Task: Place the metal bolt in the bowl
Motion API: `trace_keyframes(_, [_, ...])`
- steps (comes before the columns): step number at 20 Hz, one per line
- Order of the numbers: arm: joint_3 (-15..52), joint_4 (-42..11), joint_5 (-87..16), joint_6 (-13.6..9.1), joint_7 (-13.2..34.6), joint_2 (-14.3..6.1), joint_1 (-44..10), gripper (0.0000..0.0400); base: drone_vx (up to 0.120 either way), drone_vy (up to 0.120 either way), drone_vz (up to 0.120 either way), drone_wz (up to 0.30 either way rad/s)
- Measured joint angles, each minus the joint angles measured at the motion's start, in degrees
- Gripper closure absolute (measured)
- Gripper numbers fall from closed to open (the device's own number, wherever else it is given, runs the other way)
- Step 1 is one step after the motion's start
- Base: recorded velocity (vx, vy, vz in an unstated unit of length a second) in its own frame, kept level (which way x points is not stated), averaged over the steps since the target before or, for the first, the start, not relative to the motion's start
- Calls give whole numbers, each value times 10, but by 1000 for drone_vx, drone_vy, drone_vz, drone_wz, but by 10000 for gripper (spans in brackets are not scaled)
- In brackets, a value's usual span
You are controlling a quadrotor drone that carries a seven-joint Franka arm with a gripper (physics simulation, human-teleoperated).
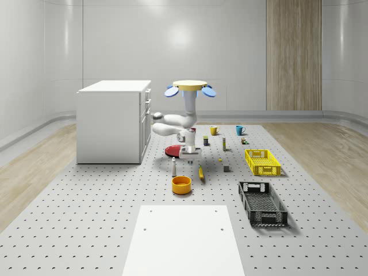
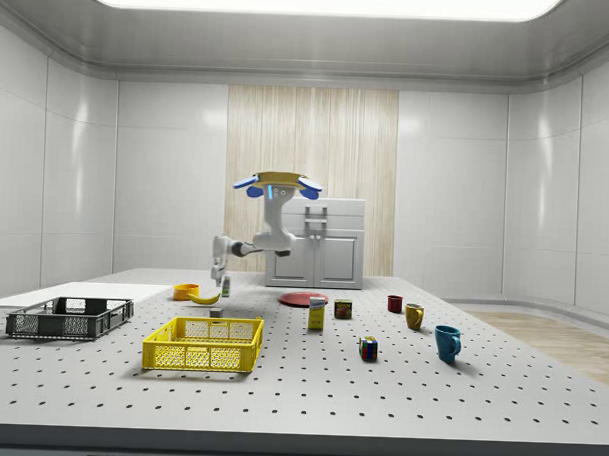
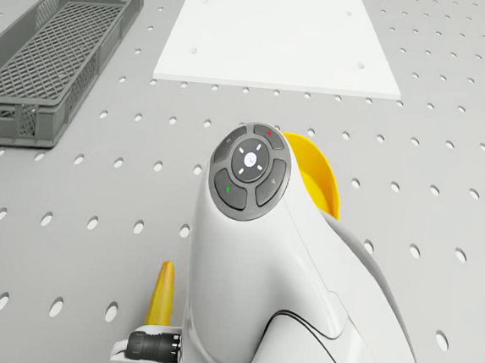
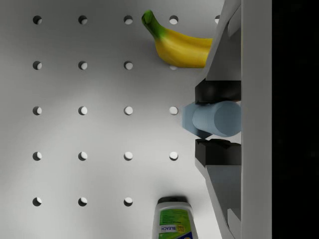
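On the perforated surface (image 1: 86, 218), working from the whole-scene view's left, you have the white cabinet (image 1: 112, 122), then the drone (image 1: 191, 87) hovering just beside it over the middle of the layout, arm bent down. Below it, the gripper (image 4: 215, 124) is closed on the metal bolt (image 4: 213, 118), held clear above the surface. In the wrist view the bolt reads as a pale blue-grey cylinder with a faceted end, pinched between the two black pads (image 4: 215, 91). A bleach bottle (image 1: 173, 167) stands just under the gripper toward the near side. The bowl (image 1: 181, 184), orange-yellow and round, sits a little nearer the camera than the bottle, apart from the bolt. To its right lies a banana (image 1: 201, 172). Further right you see the yellow crate (image 1: 262, 161) and the black crate (image 1: 262, 203).
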Motion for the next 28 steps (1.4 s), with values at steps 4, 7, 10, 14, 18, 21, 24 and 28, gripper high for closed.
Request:
trace_keyframes(4, [0,0,1,2,0,-2,0,300,120,-50,0,0])
trace_keyframes(7, [0,0,1,3,1,-3,-1,300,120,-120,0,0])
trace_keyframes(10, [0,0,2,4,1,-4,-1,300,120,-120,0,0])
trace_keyframes(14, [1,0,2,5,1,-6,-1,300,120,-100,0,0])
trace_keyframes(18, [1,0,3,6,1,-7,-2,300,120,0,0,0])
trace_keyframes(21, [1,0,3,7,1,-8,-2,300,120,0,0,0])
trace_keyframes(24, [1,0,4,8,1,-9,-2,300,120,0,0,0])
trace_keyframes(28, [1,0,4,9,2,-10,-2,300,120,-10,0,0])
